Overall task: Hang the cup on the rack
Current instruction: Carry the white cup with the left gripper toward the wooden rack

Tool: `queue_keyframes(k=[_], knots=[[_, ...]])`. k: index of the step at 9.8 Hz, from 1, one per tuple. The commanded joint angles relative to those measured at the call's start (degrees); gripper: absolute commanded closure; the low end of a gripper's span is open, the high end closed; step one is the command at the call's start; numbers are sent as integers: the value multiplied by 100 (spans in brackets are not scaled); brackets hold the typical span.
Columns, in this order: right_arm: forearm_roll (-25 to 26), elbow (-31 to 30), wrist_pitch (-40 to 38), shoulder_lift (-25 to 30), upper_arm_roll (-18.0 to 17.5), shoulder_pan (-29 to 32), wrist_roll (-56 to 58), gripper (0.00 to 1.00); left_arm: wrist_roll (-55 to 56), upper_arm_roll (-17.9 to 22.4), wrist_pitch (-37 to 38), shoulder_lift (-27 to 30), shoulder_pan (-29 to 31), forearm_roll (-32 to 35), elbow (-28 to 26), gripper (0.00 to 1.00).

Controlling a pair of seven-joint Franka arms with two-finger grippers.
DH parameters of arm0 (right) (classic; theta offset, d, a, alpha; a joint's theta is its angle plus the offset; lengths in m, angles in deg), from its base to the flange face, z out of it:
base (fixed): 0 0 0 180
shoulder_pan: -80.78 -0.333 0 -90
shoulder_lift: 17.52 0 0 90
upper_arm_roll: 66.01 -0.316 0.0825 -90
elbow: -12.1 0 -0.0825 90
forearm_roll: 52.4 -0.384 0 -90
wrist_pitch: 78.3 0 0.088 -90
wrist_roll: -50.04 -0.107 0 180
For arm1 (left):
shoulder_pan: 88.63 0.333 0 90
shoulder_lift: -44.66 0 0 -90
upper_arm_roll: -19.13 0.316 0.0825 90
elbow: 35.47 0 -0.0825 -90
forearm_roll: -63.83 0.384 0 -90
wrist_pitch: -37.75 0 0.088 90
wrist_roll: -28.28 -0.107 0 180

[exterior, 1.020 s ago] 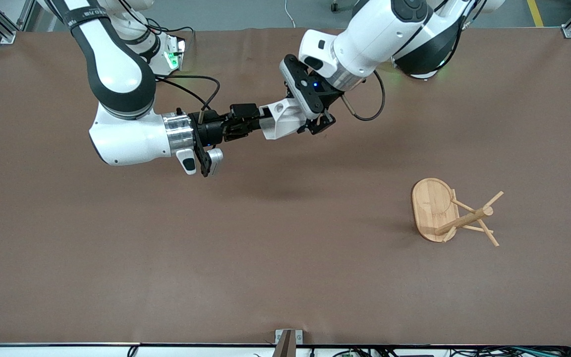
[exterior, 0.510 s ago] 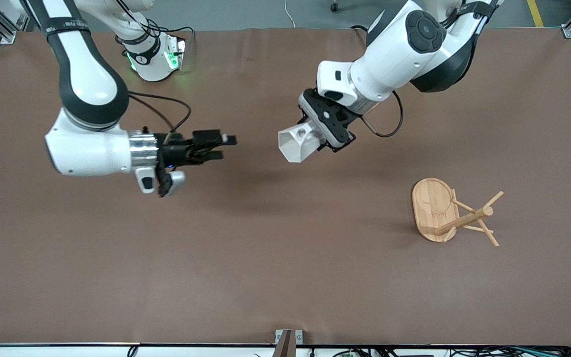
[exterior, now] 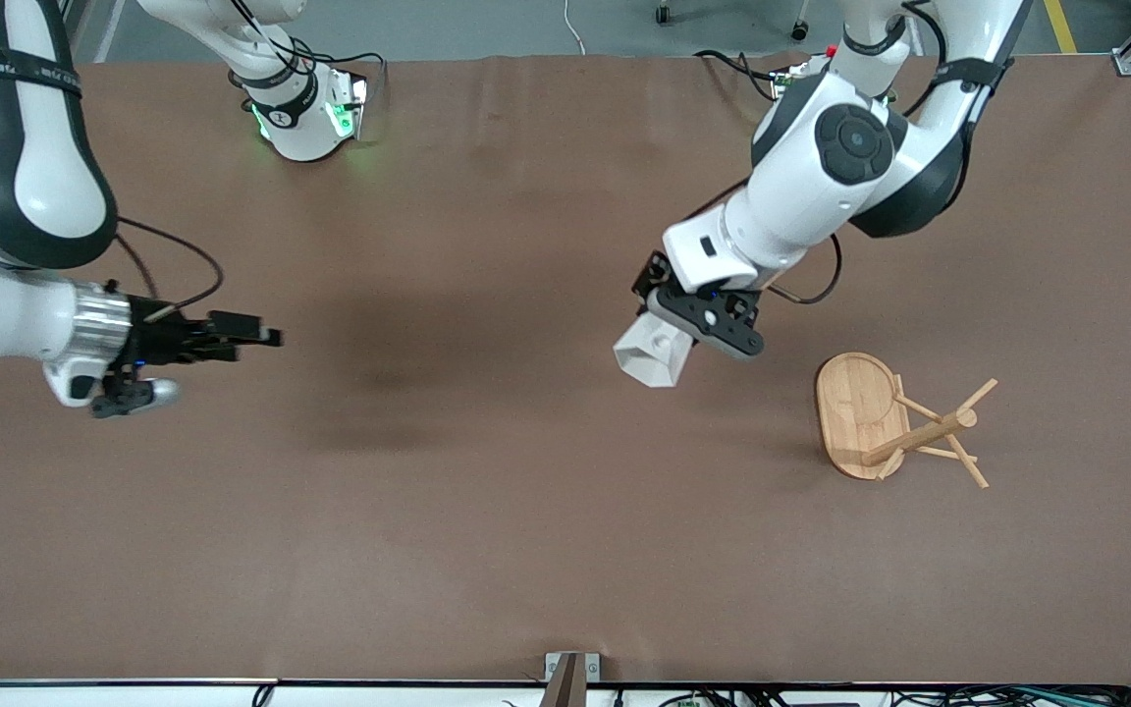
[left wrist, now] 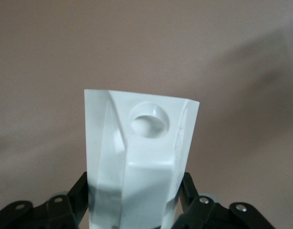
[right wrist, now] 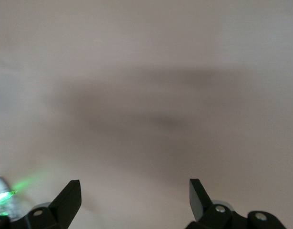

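The white faceted cup (exterior: 652,353) is held by my left gripper (exterior: 688,332), shut on its narrow end, in the air over the brown table beside the rack. In the left wrist view the cup (left wrist: 136,157) fills the space between the fingers (left wrist: 77,191), its round-holed tab facing the camera. The bamboo rack (exterior: 894,422) stands upright toward the left arm's end, its oval base flat on the table and its post and pegs standing above it. My right gripper (exterior: 261,337) is open and empty over the right arm's end; its spread fingertips (right wrist: 70,195) show in the right wrist view.
The brown table mat (exterior: 487,511) covers the whole work area. A metal bracket (exterior: 570,673) sits at the table edge nearest the front camera. The right arm's base (exterior: 305,108) with a green light stands at the back edge.
The right gripper let go of the cup and drew back toward its end of the table. The left gripper carried the cup toward the rack.
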Motion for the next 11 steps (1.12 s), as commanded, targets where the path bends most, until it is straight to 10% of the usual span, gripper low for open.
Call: queue_keyframes(k=[1, 11], knots=[[1418, 694, -144, 159, 155, -55, -188, 0, 885, -20, 44, -250, 59, 279, 242, 99], [1819, 1708, -1850, 1372, 235, 314, -1059, 0, 13, 189, 26, 399, 779, 122, -950, 100]])
